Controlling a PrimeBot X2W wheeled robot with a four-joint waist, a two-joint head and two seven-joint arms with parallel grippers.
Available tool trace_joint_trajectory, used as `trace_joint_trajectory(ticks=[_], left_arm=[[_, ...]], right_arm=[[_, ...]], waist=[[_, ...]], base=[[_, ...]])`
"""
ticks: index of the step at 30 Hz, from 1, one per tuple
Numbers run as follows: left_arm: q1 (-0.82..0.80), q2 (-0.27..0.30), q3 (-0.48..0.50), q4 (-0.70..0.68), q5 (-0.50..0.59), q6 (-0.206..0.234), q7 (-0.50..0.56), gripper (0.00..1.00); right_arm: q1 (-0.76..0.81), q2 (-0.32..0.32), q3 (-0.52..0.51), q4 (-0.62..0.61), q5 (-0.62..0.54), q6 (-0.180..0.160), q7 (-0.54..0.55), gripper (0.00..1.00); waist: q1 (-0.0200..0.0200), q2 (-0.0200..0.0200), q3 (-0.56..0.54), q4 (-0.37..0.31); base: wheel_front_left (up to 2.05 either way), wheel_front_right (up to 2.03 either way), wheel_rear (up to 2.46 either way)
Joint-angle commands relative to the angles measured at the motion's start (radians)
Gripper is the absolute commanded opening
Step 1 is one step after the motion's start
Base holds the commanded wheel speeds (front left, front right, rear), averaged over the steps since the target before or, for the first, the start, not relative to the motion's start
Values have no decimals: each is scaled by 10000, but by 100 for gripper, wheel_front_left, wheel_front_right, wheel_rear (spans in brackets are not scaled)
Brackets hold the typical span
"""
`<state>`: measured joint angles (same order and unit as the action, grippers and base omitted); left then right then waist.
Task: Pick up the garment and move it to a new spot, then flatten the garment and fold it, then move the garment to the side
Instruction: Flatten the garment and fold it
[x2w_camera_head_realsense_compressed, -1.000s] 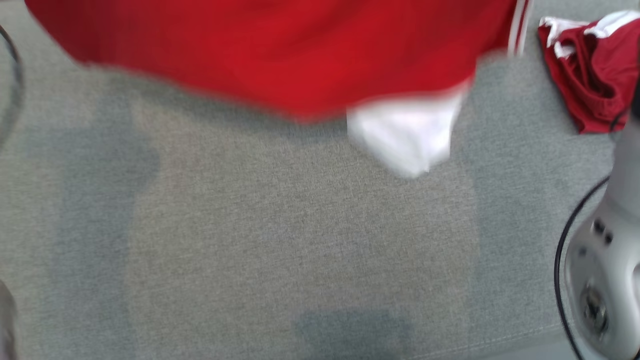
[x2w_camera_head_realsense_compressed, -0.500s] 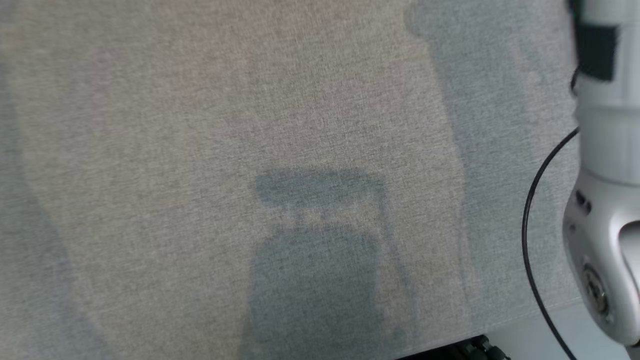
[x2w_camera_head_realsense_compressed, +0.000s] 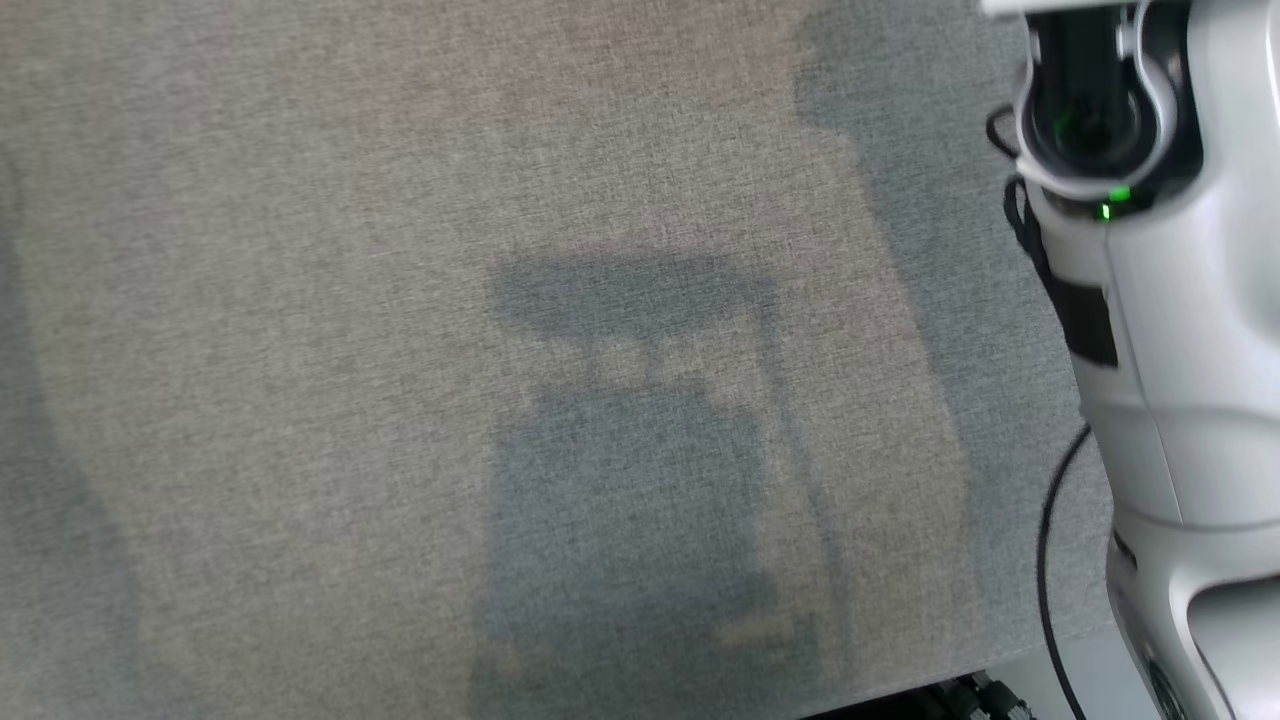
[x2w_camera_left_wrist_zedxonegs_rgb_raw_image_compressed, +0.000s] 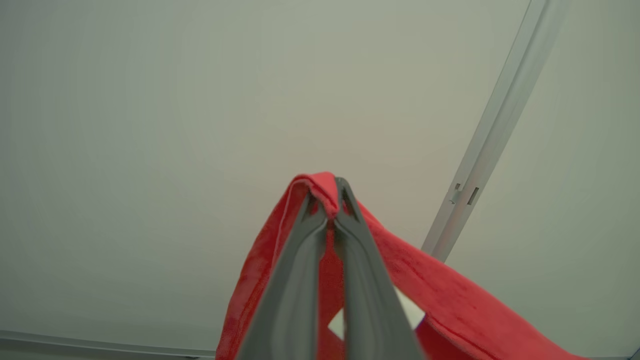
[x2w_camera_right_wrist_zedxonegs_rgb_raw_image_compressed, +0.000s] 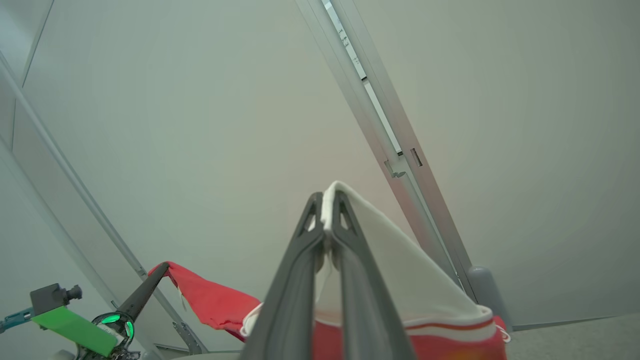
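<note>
The garment (x2w_camera_left_wrist_zedxonegs_rgb_raw_image_compressed: 450, 295) is red with a white part and hangs in the air between my two grippers. In the left wrist view my left gripper (x2w_camera_left_wrist_zedxonegs_rgb_raw_image_compressed: 327, 187) is shut on a red fold of it, with the cloth draping down to the right. The right wrist view has my right gripper (x2w_camera_right_wrist_zedxonegs_rgb_raw_image_compressed: 327, 197) shut on the garment's white panel (x2w_camera_right_wrist_zedxonegs_rgb_raw_image_compressed: 400, 270), which has a red stripe lower down. That same view catches the left gripper (x2w_camera_right_wrist_zedxonegs_rgb_raw_image_compressed: 162, 267) at the lower left, pinching a red corner (x2w_camera_right_wrist_zedxonegs_rgb_raw_image_compressed: 210, 302). Both sets of fingers point up toward a pale wall.
The grey fabric table top (x2w_camera_head_realsense_compressed: 300, 300) lies below with shadows on it. Its front edge (x2w_camera_head_realsense_compressed: 1000, 670) runs along the lower right. My pale right arm (x2w_camera_head_realsense_compressed: 1150, 300) with a black cable (x2w_camera_head_realsense_compressed: 1045, 540) stands at the right. A metal rail (x2w_camera_right_wrist_zedxonegs_rgb_raw_image_compressed: 380, 125) crosses the wall.
The head camera has tipped down toward the table's near edge, so the red garment and the dark red heap have left its picture. More of the right arm now shows.
</note>
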<state>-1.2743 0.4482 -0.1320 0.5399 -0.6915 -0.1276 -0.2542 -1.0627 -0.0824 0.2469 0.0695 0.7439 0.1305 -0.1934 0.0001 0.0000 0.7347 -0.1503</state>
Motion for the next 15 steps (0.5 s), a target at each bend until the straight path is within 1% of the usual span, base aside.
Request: trace_joint_trajectory(ticks=[1,4,8,11,15], left_arm=[[539,146,-41,-291,-301,-37,-38,0],[1654,248,-184,-1231,-894,-39,-85,0],[3656,217,9,-2536,-1451,-41,-102,0],[5377,-89,411,-3454,-1529,-41,-113,0],[7716,-561,815,-4391,-1271,-21,-117,0]], right_arm=[[476,-139,12,-244,131,3,58,0],[1489,-429,-91,-806,260,3,119,0],[3156,-696,-301,-1490,553,3,270,0],[4703,-943,-468,-1977,669,3,288,0],[6706,-995,-807,-2473,836,3,283,0]], waist=[[-1,0,-381,251],[-1,0,-813,418],[-1,0,-1504,666],[-1,0,-2123,890],[-1,0,-2904,1075]], base=[[0,0,0],[0,0,0],[0,0,0],[0,0,0],[0,0,0]])
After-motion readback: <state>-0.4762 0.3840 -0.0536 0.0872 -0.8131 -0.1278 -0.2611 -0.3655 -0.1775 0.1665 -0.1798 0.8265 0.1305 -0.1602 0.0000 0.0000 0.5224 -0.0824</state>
